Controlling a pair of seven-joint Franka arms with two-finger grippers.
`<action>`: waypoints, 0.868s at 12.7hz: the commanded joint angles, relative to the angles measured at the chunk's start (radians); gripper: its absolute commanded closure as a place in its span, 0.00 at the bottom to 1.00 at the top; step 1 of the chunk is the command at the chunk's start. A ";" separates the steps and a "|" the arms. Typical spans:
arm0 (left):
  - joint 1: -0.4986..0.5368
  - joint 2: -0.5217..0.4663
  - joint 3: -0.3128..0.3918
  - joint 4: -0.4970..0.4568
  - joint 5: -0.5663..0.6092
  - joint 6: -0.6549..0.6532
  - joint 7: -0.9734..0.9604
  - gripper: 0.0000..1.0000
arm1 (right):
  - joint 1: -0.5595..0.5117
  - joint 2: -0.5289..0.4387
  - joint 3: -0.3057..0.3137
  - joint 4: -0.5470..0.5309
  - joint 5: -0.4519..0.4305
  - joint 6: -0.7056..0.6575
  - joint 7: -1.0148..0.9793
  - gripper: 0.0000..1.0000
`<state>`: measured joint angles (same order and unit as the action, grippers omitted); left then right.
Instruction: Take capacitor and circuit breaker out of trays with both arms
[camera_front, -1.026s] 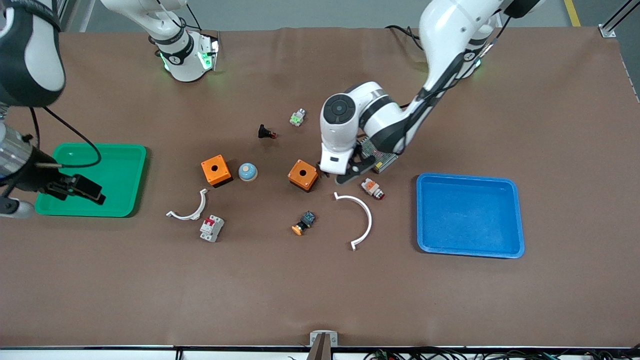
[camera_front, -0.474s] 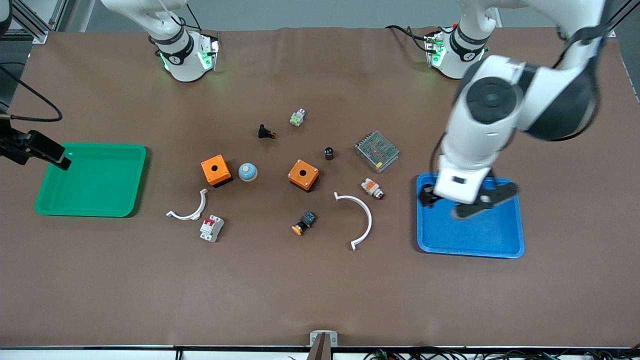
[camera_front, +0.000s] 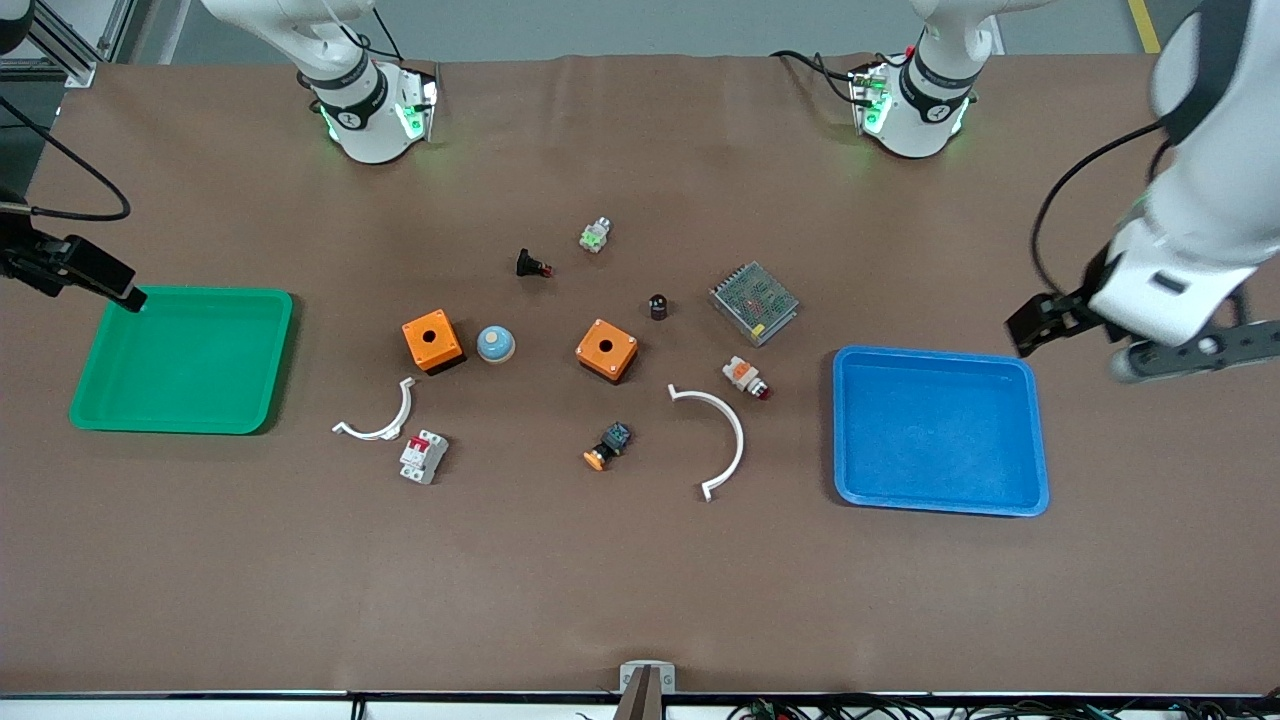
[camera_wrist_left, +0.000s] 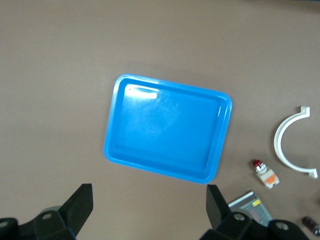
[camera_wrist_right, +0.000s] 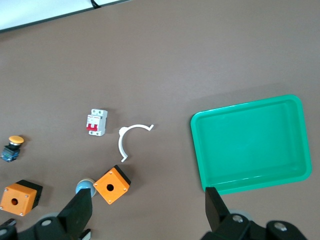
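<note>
The capacitor (camera_front: 658, 306), a tiny black cylinder, stands on the table between an orange box (camera_front: 606, 350) and a metal mesh unit (camera_front: 754, 302). The breaker (camera_front: 423, 456), white-grey with red levers, lies nearer the front camera than a white arc (camera_front: 380, 420); it also shows in the right wrist view (camera_wrist_right: 96, 121). My left gripper (camera_front: 1072, 352) is open and empty, up in the air beside the blue tray (camera_front: 1040, 440), toward the left arm's end; its wrist view (camera_wrist_left: 149, 207) shows the blue tray. My right gripper (camera_front: 70, 272) is open and empty (camera_wrist_right: 147, 212) above the table by the green tray (camera_front: 280, 360).
A second orange box (camera_front: 432, 340), a blue dome (camera_front: 495, 343), a black red-tipped part (camera_front: 533, 265), a green-white part (camera_front: 594, 235), a white-orange red-tipped part (camera_front: 745, 376), an orange-button part (camera_front: 607, 446) and a large white arc (camera_front: 725, 430) lie about mid-table.
My left gripper rose from beside the capacitor, swung over the blue tray and past it, empty; the capacitor stays on the table. My right gripper moved off the green tray toward the table's end.
</note>
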<state>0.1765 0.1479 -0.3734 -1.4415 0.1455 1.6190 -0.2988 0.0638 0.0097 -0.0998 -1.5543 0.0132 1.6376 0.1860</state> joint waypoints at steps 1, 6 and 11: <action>-0.116 -0.079 0.191 -0.033 -0.087 -0.074 0.134 0.00 | -0.006 -0.025 0.011 -0.021 -0.025 -0.002 0.020 0.00; -0.166 -0.234 0.295 -0.173 -0.156 -0.105 0.210 0.00 | 0.001 -0.027 0.015 -0.018 -0.025 -0.005 0.004 0.00; -0.176 -0.262 0.292 -0.194 -0.161 -0.119 0.207 0.00 | 0.002 -0.036 0.017 -0.020 -0.022 -0.004 -0.030 0.00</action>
<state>0.0101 -0.1023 -0.0879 -1.6147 0.0036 1.5040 -0.1021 0.0661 0.0029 -0.0858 -1.5563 0.0052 1.6369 0.1676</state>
